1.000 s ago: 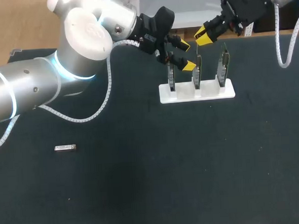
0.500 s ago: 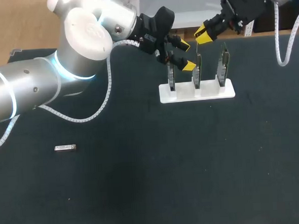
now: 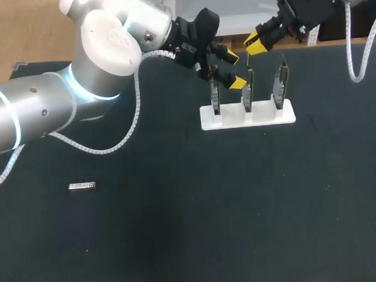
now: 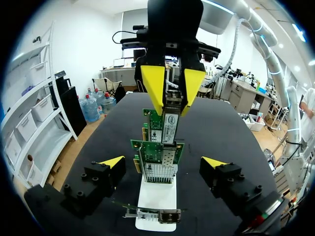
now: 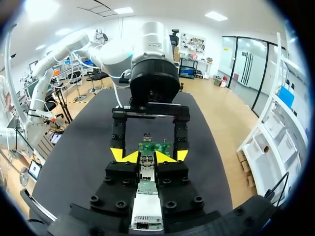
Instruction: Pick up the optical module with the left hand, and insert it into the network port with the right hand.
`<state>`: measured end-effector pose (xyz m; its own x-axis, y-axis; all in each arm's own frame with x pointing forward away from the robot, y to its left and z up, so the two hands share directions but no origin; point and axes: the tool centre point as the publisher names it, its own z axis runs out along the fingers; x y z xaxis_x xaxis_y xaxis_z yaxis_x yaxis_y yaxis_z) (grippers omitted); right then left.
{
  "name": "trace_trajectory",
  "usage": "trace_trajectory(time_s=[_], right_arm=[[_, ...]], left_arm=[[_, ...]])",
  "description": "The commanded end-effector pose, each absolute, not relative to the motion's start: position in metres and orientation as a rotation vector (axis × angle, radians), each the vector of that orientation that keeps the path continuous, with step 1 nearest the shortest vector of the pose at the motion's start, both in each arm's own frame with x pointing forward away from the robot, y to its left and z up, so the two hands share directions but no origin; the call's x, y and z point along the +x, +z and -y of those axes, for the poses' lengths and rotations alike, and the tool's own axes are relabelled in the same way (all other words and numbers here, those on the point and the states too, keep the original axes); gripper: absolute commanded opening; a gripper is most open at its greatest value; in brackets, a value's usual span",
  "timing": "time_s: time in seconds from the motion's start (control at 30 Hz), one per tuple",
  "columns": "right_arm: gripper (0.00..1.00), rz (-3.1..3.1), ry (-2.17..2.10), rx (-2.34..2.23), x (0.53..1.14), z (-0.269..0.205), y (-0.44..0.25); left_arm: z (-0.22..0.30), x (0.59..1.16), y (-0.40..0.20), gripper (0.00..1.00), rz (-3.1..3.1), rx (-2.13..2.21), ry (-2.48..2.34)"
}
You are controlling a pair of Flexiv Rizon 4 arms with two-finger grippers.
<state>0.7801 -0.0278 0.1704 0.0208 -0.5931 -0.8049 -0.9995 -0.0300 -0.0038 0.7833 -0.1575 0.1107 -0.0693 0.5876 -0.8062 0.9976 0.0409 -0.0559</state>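
While the left gripper (image 4: pixel 163 163) stays wide open, flanking the cards (image 4: pixel 156 156), the right gripper (image 4: pixel 172 91) has held still, clamped on the module (image 5: pixel 146 214) just above the middle one. Insertion judged not yet begun; alignment apparently pending.

The dark worktop (image 3: pixel 181 237) carries a white stand (image 3: pixel 263 118) near its far edge, a little to the right of the middle. A small silver piece (image 3: pixel 82 186) lies flat on the worktop at the left side, well apart from the stand.
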Motion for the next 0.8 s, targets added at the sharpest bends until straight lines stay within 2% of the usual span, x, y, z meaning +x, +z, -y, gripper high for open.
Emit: trace_trajectory(time_s=[0.03, 0.8], right_arm=[[0.0, -1.643, 0.851, -1.687, 0.7805, 0.0278, 0.1672], [0.0, -1.626, 0.826, -1.692, 0.7811, 0.0276, 0.1706]], left_arm=[[0.1574, 0.7825, 0.1117, 1.0, -1.727, 1.607, -0.872], [0.1574, 0.7825, 0.1117, 1.0, -1.727, 1.607, -0.872]])
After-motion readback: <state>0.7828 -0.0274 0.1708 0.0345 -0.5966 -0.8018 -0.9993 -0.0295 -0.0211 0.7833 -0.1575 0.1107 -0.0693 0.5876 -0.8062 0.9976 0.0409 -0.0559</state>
